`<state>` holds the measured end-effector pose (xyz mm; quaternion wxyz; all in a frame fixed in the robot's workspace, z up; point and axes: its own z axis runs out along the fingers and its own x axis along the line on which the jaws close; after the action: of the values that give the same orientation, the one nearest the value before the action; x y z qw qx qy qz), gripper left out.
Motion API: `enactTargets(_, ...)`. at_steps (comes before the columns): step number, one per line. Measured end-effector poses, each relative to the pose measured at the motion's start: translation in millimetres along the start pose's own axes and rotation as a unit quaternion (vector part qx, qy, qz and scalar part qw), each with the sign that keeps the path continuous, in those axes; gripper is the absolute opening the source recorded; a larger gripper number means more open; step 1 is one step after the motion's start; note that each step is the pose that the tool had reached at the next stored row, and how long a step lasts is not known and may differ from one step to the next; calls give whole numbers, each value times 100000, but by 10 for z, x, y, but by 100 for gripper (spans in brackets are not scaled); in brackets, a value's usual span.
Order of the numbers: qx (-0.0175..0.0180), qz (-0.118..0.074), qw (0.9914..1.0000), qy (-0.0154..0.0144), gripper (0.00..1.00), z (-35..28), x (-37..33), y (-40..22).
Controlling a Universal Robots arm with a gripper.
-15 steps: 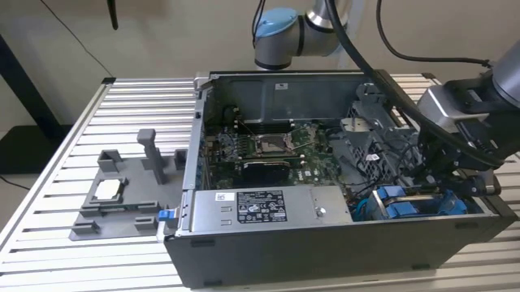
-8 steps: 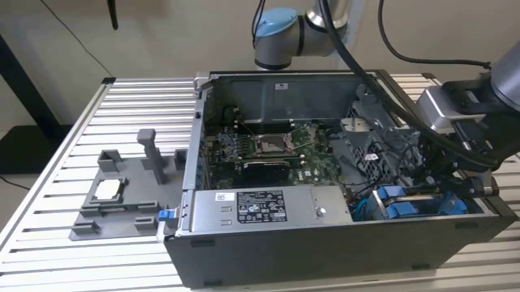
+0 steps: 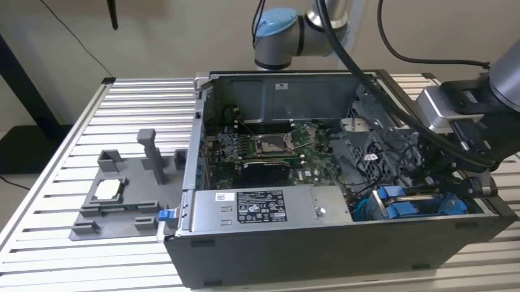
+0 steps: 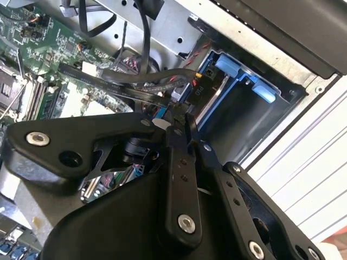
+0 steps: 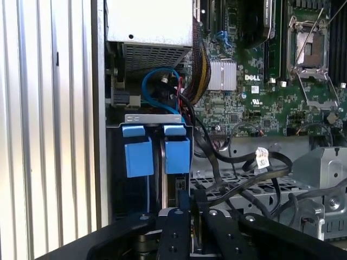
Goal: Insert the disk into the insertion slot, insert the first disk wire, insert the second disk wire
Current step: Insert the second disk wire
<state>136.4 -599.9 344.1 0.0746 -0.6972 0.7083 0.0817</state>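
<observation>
Open dark grey computer case [image 3: 341, 255] lay on slatted tabletop [image 3: 49, 201], blue-framed silver disk [image 5: 176, 157] seated in dark grey perforated insertion slot [image 5: 157, 118] at case corner, black gripper [image 4: 181, 116] fingers together, clamped on black wire connector [image 4: 196, 89] at disk's end.
</observation>
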Motion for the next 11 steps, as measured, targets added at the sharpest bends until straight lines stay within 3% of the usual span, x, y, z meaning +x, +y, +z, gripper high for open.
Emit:
enactTargets(3, 104, 97, 100000, 18, 16, 0, 5, 6)
enactTargets(5, 582, 134, 99998, 242, 16, 3, 7, 10)
enactTargets(11, 1831, 165, 99974, 1325, 16, 13, 10, 40)
